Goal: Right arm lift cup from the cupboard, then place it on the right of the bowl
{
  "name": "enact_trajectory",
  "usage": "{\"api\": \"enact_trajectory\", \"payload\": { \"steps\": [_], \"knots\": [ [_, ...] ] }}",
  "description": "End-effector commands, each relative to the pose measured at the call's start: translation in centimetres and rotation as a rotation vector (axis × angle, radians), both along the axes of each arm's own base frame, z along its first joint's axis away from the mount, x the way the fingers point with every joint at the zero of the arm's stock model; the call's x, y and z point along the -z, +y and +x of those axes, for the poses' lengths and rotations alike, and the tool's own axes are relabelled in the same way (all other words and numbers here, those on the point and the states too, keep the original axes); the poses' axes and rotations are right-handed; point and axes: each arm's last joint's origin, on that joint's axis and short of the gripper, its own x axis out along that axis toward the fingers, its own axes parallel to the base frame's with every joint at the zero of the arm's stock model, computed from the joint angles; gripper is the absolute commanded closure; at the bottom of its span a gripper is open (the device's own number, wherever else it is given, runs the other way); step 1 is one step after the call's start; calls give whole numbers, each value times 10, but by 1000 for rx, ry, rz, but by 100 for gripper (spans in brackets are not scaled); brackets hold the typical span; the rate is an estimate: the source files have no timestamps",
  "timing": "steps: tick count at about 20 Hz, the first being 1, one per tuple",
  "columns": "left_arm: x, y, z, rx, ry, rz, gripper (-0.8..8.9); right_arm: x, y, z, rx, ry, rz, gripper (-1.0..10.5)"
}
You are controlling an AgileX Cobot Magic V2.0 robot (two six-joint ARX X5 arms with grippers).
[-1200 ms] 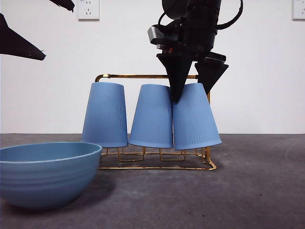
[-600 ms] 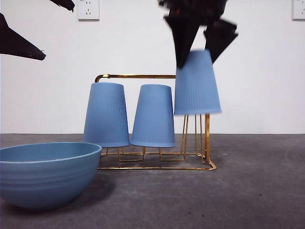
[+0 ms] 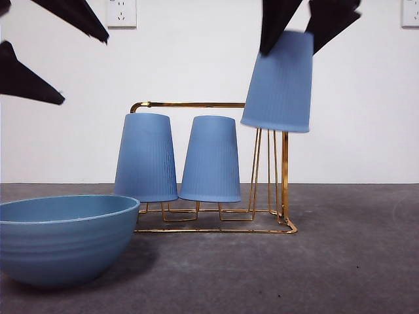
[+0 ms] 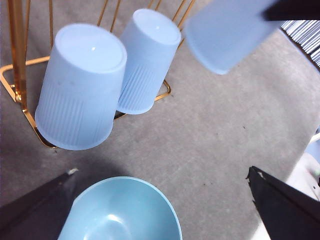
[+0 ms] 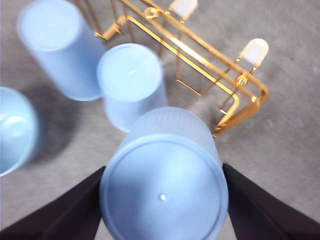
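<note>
The cup (image 3: 279, 82), a ribbed blue tumbler, is hanging upside down and slightly tilted, above the rack's (image 3: 196, 104) right end and clear of its prongs. The right gripper (image 5: 164, 200) is clamping it on both sides near its closed base. The right wrist view is showing that flat base from above; the front view is showing the bowl (image 3: 62, 237) at left. The left gripper (image 4: 165, 210) is coming down with jaws spread over the bowl.

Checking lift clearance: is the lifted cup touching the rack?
Apart. Front view shows the cup, held by the right hand, with its rim above the rack's prongs, clear of them.
</note>
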Motion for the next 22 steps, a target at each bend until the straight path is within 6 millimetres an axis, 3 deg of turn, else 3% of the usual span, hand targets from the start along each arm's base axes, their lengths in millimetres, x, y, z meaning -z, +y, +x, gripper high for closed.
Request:
{"api": "enact_trajectory", "payload": {
  "steps": [1, 6, 10, 14, 18, 22],
  "knots": [
    [1, -4, 9, -16, 24, -18, 253, 4, -9, -19, 4, -19, 68, 695],
    [14, -11, 24, 13, 149, -86, 256, 24, -37, -59, 57, -79, 262, 694],
    [24, -19, 38, 84, 263, -200, 256, 60, -45, -79, 64, -22, 483, 694],
    [39, -26, 51, 118, 393, -277, 257, 99, -43, -81, 60, 24, 662, 694],
    [54, -32, 64, 165, 522, -355, 256, 119, -41, -82, 31, 60, 826, 694],
    [55, -38, 74, 277, 575, -467, 257, 136, -41, -82, 57, 83, 891, 694]
  ]
}}
